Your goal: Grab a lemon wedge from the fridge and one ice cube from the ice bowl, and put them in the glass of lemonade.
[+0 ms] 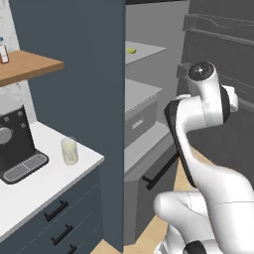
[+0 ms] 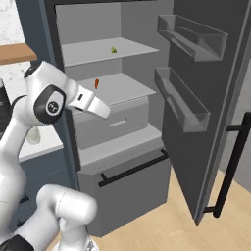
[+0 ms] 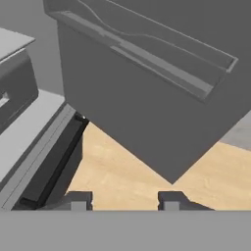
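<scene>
- Now you face the fridge [image 2: 122,29] with its door swung wide to your right.
- Your gripper [image 3: 125,200], jaws apart and empty, hangs over bare floor beside the door's lower edge.
- You see the glass of lemonade [image 1: 69,151] near the counter's edge.
- You see the lemon wedge [image 2: 113,49] on the top shelf.
</scene>
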